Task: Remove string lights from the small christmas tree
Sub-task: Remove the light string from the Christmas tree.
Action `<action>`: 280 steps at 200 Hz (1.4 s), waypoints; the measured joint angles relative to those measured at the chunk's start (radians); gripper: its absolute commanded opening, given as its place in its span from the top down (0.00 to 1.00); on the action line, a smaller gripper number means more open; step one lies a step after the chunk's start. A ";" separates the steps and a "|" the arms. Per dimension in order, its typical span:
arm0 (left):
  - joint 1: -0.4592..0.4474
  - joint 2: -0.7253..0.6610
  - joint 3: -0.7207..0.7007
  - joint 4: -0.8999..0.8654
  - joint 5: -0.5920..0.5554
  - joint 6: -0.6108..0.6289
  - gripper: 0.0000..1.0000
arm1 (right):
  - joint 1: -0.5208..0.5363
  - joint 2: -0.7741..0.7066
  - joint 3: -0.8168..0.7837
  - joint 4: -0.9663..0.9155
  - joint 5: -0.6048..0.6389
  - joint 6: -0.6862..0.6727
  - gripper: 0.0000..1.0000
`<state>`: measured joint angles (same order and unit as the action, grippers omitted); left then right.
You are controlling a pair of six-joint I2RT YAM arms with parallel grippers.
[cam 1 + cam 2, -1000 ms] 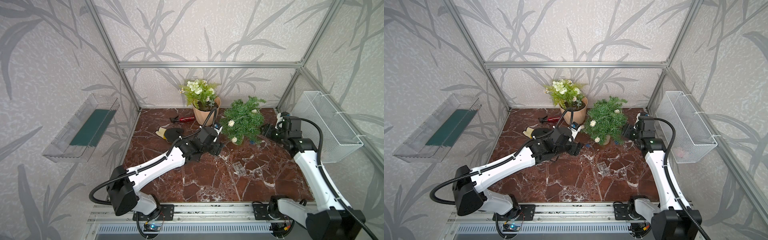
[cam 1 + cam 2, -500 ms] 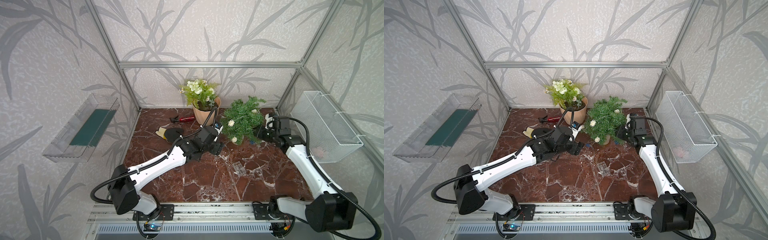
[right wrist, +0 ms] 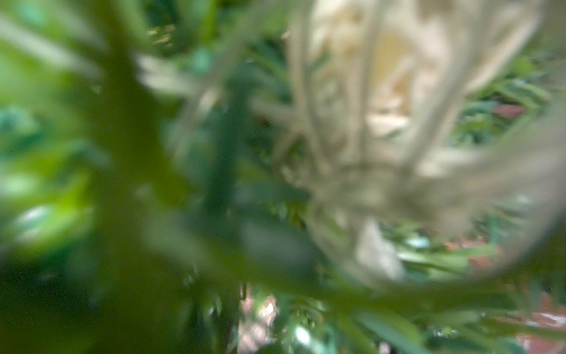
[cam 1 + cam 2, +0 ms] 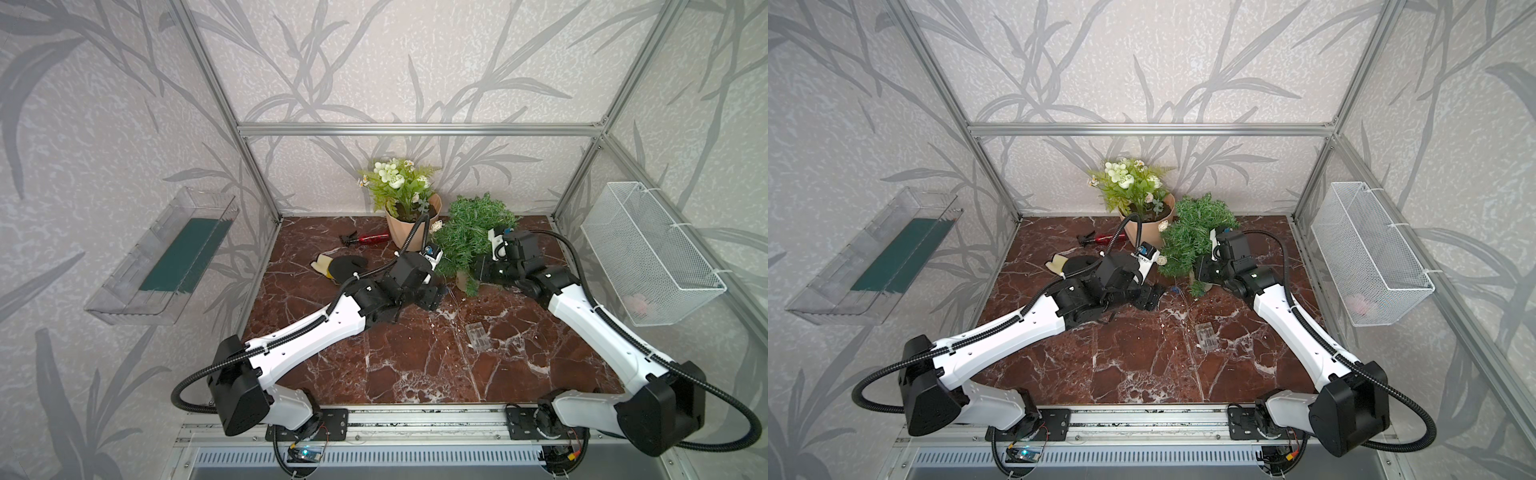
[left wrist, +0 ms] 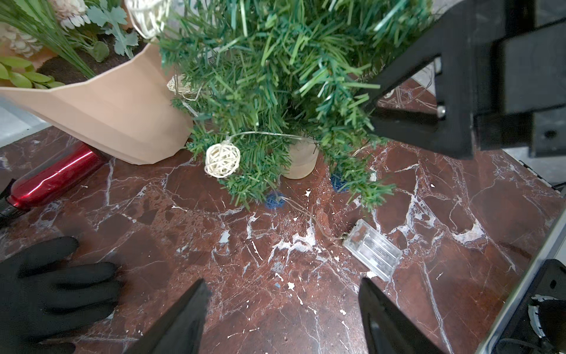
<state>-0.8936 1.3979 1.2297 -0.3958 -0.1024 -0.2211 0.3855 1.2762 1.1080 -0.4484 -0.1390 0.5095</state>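
**Bystanders around the marble table**

The red-brown marble table (image 4: pixel 415 365) carries a white-flowered plant (image 4: pixel 395 183) in a peach pot (image 4: pixel 400 235) at its far edge. Just left of the pot lies a red tool (image 4: pixel 370 238) with a black tip. Nearer, a black glove (image 4: pixel 347 265) lies flat. A clear bin (image 4: pixel 124 291) holding a green mat (image 4: pixel 187 253) hangs on the left wall. A white wire basket (image 4: pixel 665 232) on the right wall holds something pink (image 4: pixel 638 305).

You're shown a green-needled small christmas tree (image 4: pixel 469 232) carrying string lights (image 5: pixel 221 160) with cream and blue woven balls, on a red-brown, white-veined marble table (image 4: pixel 415 353). At its nine o'clock: peach pot (image 4: pixel 399 232), glossy red cylinder (image 4: pixel 374 238), black glove (image 4: pixel 349 264).
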 measured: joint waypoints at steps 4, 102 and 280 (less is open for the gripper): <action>0.000 -0.005 -0.003 0.000 -0.002 0.000 0.23 | 0.000 -0.007 0.000 -0.006 0.005 -0.003 0.49; 0.000 0.006 -0.022 0.000 -0.011 0.000 0.23 | -0.261 -0.351 -0.098 -0.173 0.025 -0.090 0.45; 0.000 0.083 0.045 -0.030 -0.009 0.016 0.23 | -0.440 0.121 -0.114 0.149 -0.180 -0.134 0.81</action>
<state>-0.8936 1.4811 1.2751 -0.4255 -0.1112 -0.2054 -0.0547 1.3972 0.9936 -0.2996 -0.3195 0.3759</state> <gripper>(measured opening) 0.774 0.244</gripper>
